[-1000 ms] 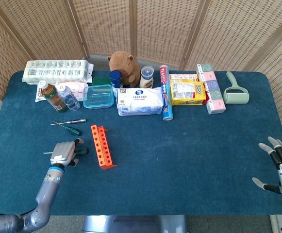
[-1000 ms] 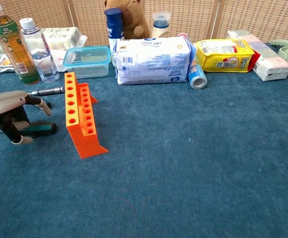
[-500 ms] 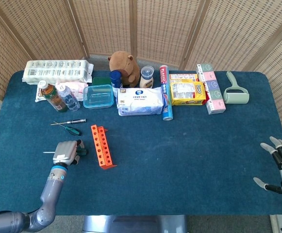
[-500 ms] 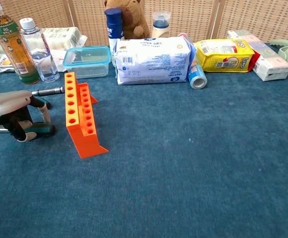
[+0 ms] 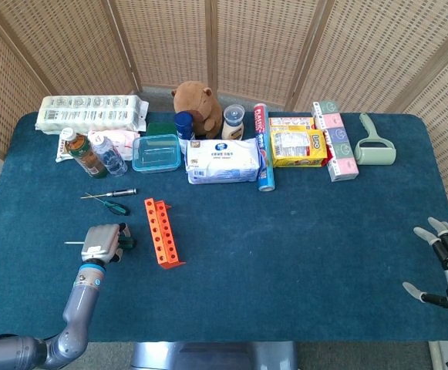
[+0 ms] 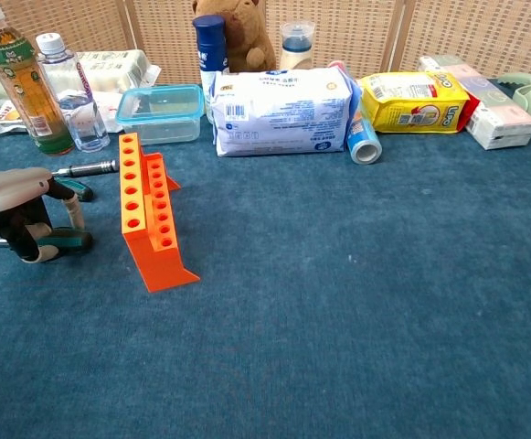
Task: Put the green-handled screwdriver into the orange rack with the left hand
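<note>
The orange rack (image 5: 162, 232) (image 6: 151, 216) stands on the blue table left of the middle, its holes facing up. Just left of it my left hand (image 5: 102, 243) (image 6: 16, 208) reaches down to the cloth, fingers curled around the green-handled screwdriver (image 5: 126, 243) (image 6: 68, 240). The tool lies level, handle toward the rack, and its thin shaft pokes out to the left of the hand. Hand and rack are a short gap apart. My right hand (image 5: 446, 267) hovers at the table's right edge, fingers spread and holding nothing; the chest view does not show it.
A second green-handled screwdriver (image 5: 114, 206) (image 6: 73, 189) and a black-handled one (image 5: 120, 192) (image 6: 91, 168) lie behind my left hand. Bottles (image 6: 27, 82), a clear box (image 5: 156, 153), a wipes pack (image 5: 224, 161) and snack boxes line the back.
My left hand has closed in on the screwdriver handle and drawn slightly left, away from the rack, taking the tool with it. The right hand has barely moved.
</note>
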### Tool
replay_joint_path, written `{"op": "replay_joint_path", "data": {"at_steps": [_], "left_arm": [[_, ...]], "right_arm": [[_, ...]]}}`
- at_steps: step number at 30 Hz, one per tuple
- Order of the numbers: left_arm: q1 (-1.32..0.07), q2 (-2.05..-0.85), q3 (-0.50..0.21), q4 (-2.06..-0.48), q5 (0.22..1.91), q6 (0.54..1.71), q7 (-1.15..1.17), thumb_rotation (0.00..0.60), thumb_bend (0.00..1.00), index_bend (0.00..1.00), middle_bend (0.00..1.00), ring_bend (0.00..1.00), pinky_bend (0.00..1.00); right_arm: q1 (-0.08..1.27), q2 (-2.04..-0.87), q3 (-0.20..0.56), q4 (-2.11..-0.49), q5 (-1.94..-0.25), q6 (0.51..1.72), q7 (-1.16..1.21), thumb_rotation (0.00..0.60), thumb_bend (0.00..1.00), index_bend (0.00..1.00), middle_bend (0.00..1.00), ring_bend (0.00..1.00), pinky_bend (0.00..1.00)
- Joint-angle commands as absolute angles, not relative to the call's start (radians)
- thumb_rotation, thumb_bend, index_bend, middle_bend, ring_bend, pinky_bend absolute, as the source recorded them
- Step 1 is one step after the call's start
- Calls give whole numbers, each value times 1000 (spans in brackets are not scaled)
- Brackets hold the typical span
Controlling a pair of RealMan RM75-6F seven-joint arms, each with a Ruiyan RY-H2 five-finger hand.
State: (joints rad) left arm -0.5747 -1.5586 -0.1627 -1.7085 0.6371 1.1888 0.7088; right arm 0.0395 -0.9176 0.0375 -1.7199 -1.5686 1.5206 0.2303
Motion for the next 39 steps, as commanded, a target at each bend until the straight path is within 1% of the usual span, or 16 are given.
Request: {"op": "replay_joint_path", "data": {"at_steps": [1, 8, 19, 27, 30, 35, 39], "left_arm": [[-564, -1529, -156, -1742, 661, 1205, 694, 600, 445, 524, 957, 936, 938], [-525, -1405, -145, -1869, 741, 1252, 644, 600, 445, 525, 956, 936, 938], [-477, -1212, -149, -2039, 831, 1254, 532, 600, 446, 524, 957, 936, 938], [-423, -1046, -155, -2211, 937, 1306, 455, 600, 447, 524, 957, 936, 938], [-402, -993, -146, -2265, 986, 1316, 430, 600, 446, 524, 956, 936, 938], [-364, -950, -135, -2303, 1109, 1325, 331, 600, 446, 524, 957, 936, 938], [-336, -938, -132, -2283, 1233, 1317, 169, 600, 447, 524, 957, 936, 938]], "right_arm": [[40, -917, 38, -1719, -1567, 1520, 231, 600, 15, 155, 56, 36, 0], [40, -919, 37, -1720, -1569, 1519, 225, 600, 16, 155, 57, 37, 0], [41, -928, 33, -1728, -1574, 1516, 197, 600, 15, 156, 56, 42, 0], [42, -934, 36, -1733, -1568, 1514, 177, 600, 16, 155, 57, 46, 0], [42, -935, 36, -1734, -1569, 1514, 173, 600, 16, 155, 57, 46, 0], [42, -936, 33, -1735, -1574, 1514, 171, 600, 16, 155, 57, 47, 0], [42, -935, 33, -1735, -1572, 1512, 170, 600, 16, 156, 57, 47, 0]]}}
